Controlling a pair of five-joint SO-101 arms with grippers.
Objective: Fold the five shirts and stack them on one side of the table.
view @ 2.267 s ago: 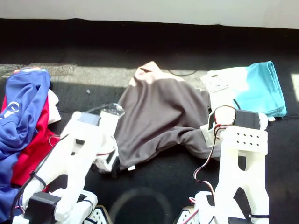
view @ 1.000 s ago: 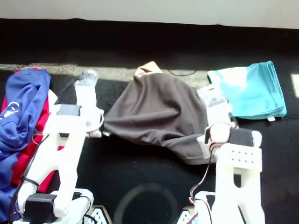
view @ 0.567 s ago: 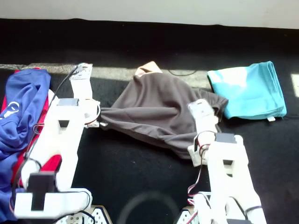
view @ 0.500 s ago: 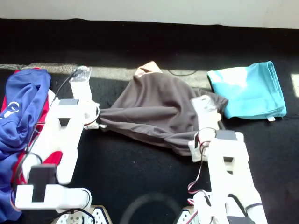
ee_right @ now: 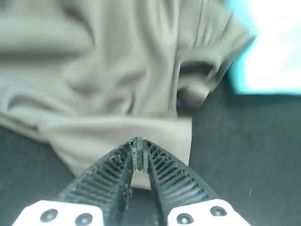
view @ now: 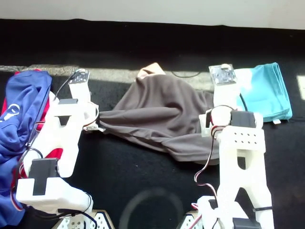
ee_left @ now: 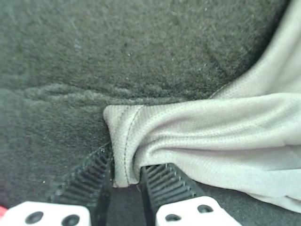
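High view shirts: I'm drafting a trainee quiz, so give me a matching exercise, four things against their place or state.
1 grey shirt
2 turquoise shirt
3 blue shirt
4 left gripper

A folded, on the right side
B shut on a hem corner
C crumpled in the middle
D heaped over a red shirt, on the left side

Pairs: 1-C, 2-A, 3-D, 4-B

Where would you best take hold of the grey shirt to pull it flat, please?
By the hemmed corners at its two ends, coming in low from outside: the left gripper pinches one stitched corner of the grey shirt, the right gripper is shut on nothing above the cloth. The middle is bunched.
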